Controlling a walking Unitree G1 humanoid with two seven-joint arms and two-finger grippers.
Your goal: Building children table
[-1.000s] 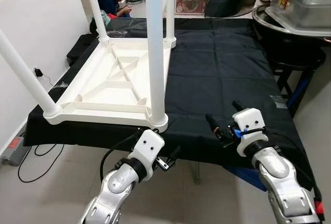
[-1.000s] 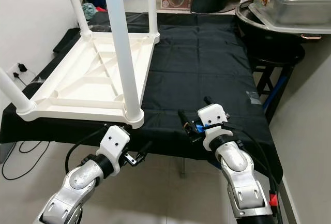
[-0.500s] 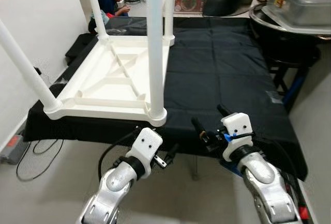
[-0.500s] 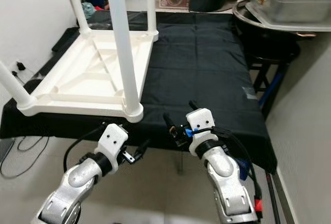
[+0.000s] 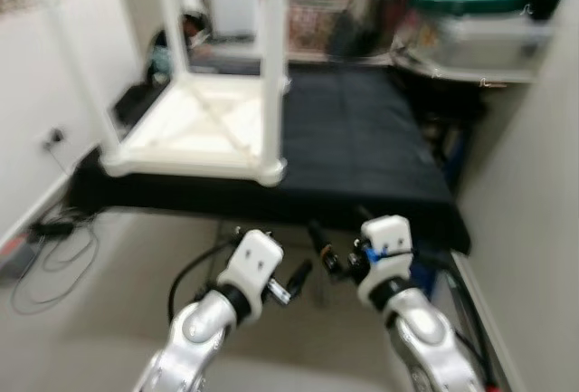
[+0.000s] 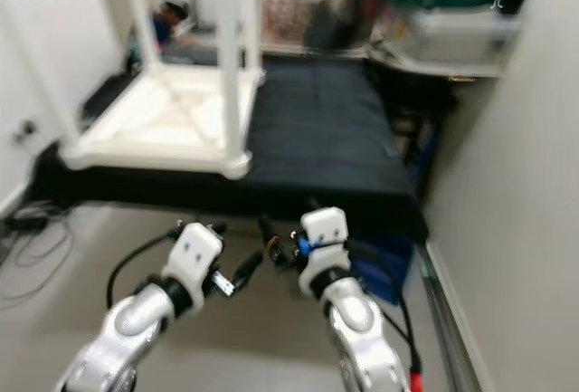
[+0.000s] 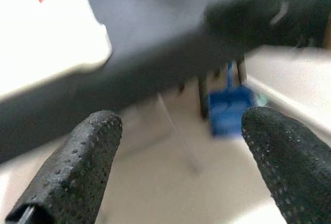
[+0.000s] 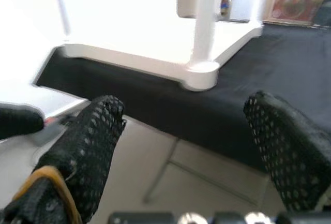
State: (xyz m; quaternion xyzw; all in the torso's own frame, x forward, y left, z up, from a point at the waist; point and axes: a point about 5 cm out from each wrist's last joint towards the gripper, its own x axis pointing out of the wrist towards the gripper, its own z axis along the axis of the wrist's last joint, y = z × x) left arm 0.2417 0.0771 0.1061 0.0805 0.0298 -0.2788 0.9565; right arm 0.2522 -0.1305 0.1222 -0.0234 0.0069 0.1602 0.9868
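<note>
Black-draped work surface [image 5: 362, 148], room blurred: white children's table [image 5: 204, 129] lies upside down at 10 o'clock, legs up.

Left gripper [image 5: 297, 276] and right gripper [image 5: 327, 249] hang at 6 o'clock, off the near edge, well apart from the table; both fingers spread wide, holding nothing (wrist views show bare gaps). Near corner leg [image 5: 271, 66] stands just above the edge. Risk, as judged: a blurred, unsteady approach could knock that leg and slide the table off the cloth. A person [image 5: 185, 30] sits at 11 o'clock.
</note>
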